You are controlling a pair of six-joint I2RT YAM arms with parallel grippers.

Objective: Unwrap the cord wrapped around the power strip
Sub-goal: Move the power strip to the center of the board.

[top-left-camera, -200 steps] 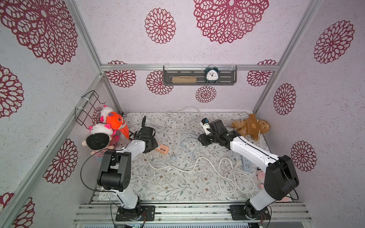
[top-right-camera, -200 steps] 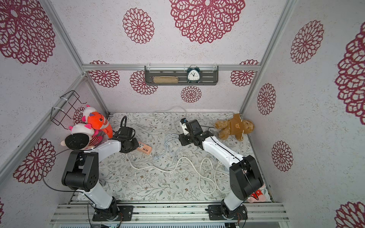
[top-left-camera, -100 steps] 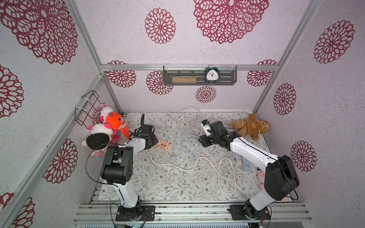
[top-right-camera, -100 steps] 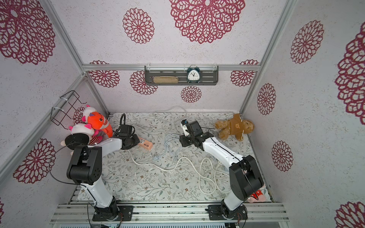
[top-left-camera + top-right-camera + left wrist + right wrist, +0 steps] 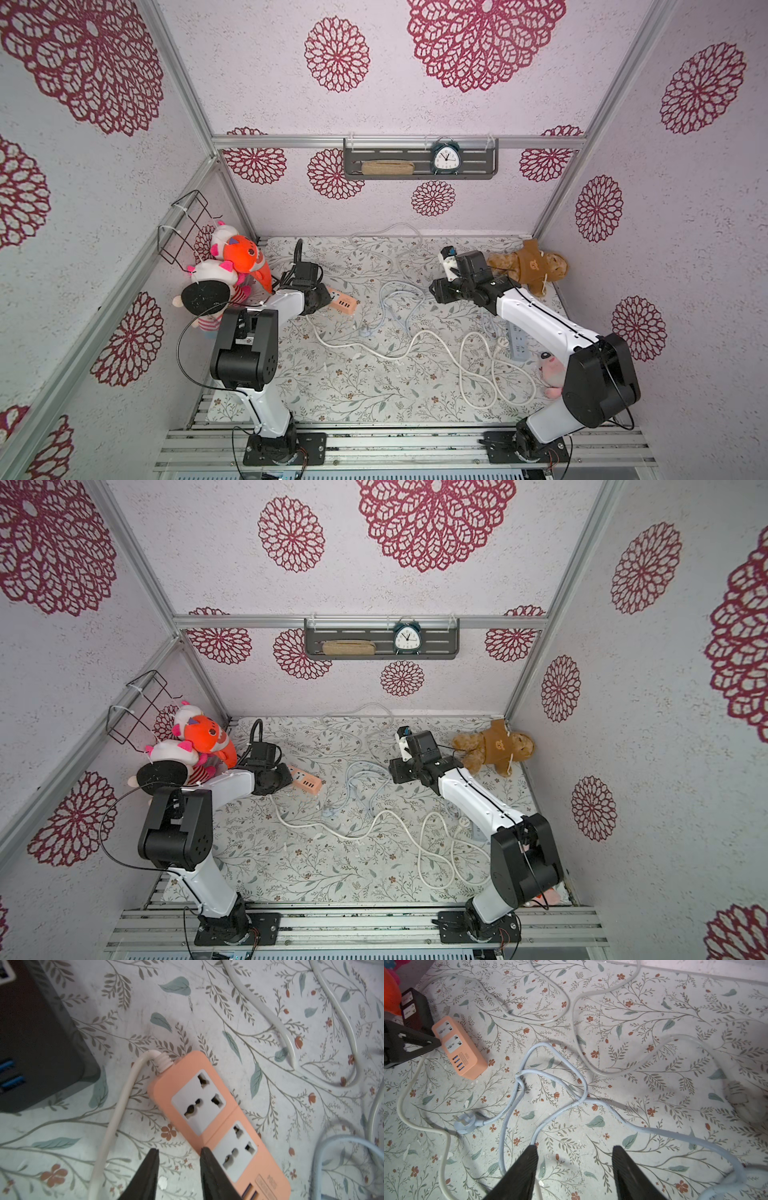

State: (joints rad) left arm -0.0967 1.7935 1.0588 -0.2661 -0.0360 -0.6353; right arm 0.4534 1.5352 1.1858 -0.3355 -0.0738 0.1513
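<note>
The orange power strip (image 5: 218,1126) lies flat, sockets up, on the floral worktop (image 5: 332,386) at the left jaws, parted and empty, its white cord (image 5: 114,1115) trailing loose, while the right jaws hang open, empty, over a pale blue cable (image 5: 685,1138).

Orange power strip (image 5: 218,1126), lying flat, sockets up, white cord (image 5: 114,1118) leaving its end, unwound, snaking loosely away.

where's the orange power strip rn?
The orange power strip lies flat, sockets up, on the left of the mat in both top views, right by the open left gripper and beside a black power strip; its white cord trails loose.
</note>
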